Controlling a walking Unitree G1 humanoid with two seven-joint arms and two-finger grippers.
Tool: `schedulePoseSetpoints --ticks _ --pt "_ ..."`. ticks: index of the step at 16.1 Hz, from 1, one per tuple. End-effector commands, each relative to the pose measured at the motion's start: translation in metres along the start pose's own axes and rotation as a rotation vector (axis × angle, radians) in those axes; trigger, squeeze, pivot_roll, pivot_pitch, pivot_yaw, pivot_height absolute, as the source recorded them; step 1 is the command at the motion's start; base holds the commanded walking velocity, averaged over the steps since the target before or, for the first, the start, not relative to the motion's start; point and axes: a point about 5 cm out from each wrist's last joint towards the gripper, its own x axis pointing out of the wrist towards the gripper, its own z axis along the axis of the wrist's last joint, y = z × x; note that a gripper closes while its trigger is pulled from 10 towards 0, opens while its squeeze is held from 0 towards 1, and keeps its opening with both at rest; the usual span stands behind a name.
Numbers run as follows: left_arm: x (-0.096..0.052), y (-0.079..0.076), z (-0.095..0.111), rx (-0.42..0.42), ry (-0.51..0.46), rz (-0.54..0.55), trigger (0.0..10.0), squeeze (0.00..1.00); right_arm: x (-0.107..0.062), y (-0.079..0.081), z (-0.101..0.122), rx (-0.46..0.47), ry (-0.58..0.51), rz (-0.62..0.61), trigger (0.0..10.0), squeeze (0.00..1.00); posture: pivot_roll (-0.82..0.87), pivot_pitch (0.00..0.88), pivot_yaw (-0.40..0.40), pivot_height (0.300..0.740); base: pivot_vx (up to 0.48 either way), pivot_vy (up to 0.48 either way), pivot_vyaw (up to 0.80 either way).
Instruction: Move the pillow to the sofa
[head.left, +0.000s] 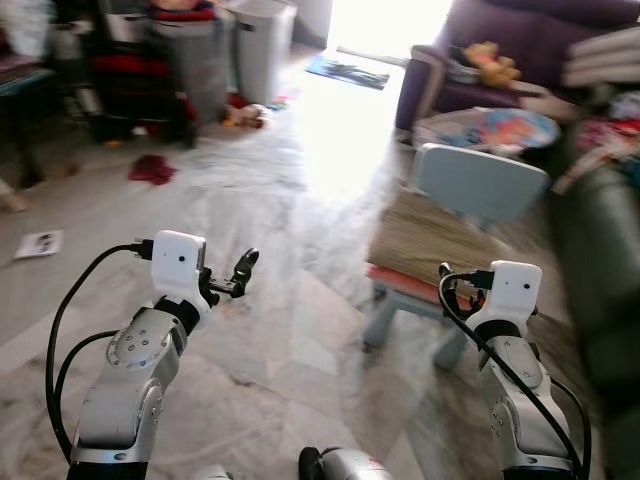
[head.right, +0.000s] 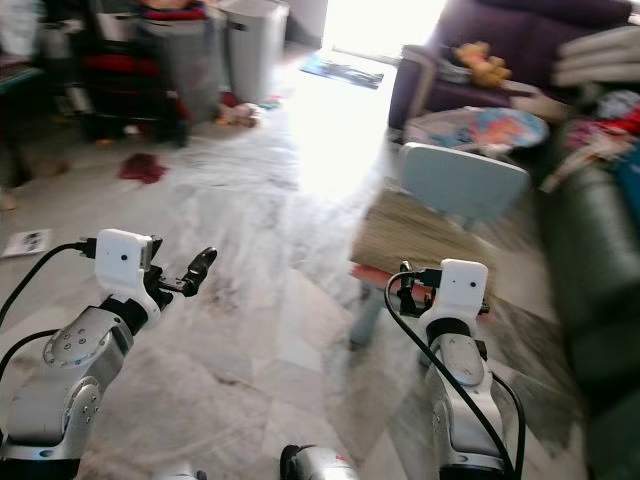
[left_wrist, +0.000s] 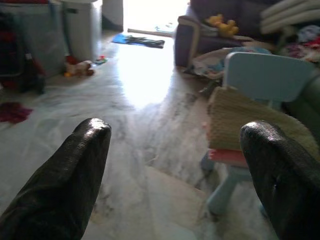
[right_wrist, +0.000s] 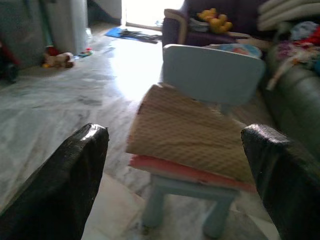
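Here, at the lower left of the head view, the left gripper (head.left: 243, 272) is raised over the marble floor (head.left: 270, 210), holding nothing; in its wrist view its two black fingers (left_wrist: 75, 175) stand wide apart. Along the upper left sit a grey bin (head.left: 192, 62) and a white bin (head.left: 262, 45), with a red cloth (head.left: 152, 169) on the floor below them. Right of centre stands a small light-blue chair (head.left: 480, 185), and the pillow (head.left: 432, 238), a tan woven one with a red underside, lies flat on its seat. The right gripper (right_wrist: 175, 185) hovers at the lower right, just short of the chair; its fingers (right_wrist: 285, 175) are spread wide, with the pillow beyond their tips. A dark green sofa (head.left: 600, 260) runs down the right edge, beside the chair, and a purple armchair (head.left: 500, 50) with a yellow toy (head.left: 490, 62) fills the upper right.
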Motion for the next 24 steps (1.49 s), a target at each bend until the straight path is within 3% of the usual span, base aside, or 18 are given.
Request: schedulePoseSetpoints --ticks 1,9,16,18,20,24 --pt "0.002 -0.003 0.001 -0.004 -0.005 -0.018 10.0 0.00 0.001 -0.004 0.006 -0.005 -0.014 -0.018 10.0 0.00 0.01 0.000 -0.106 0.740 0.000 0.000 -0.80" --pt "0.003 -0.003 0.000 -0.011 -0.006 -0.021 10.0 0.00 0.002 -0.004 0.007 -0.005 -0.021 -0.019 10.0 0.00 0.01 0.000 -0.107 0.740 0.000 0.000 -0.76" --pt "0.004 -0.002 0.000 -0.005 -0.003 -0.017 10.0 0.00 0.002 -0.004 0.008 0.022 -0.039 -0.015 10.0 0.00 0.01 0.000 -0.097 0.740 0.000 0.000 -0.29" --pt "0.004 0.007 0.001 0.031 -0.012 0.026 10.0 0.00 0.002 -0.002 0.010 0.042 -0.053 -0.005 10.0 0.00 0.01 0.000 -0.084 0.740 0.000 0.000 0.00" --pt "0.005 0.027 0.005 0.069 -0.029 0.106 10.0 0.00 0.004 -0.001 0.009 0.063 -0.060 -0.011 10.0 0.00 0.02 0.000 -0.064 0.740 0.000 0.000 0.00" --pt "0.013 0.042 0.007 0.111 -0.013 0.088 10.0 0.00 0.006 0.000 0.009 0.109 -0.092 -0.075 10.0 0.00 0.00 0.000 0.035 0.740 0.000 0.000 0.00"
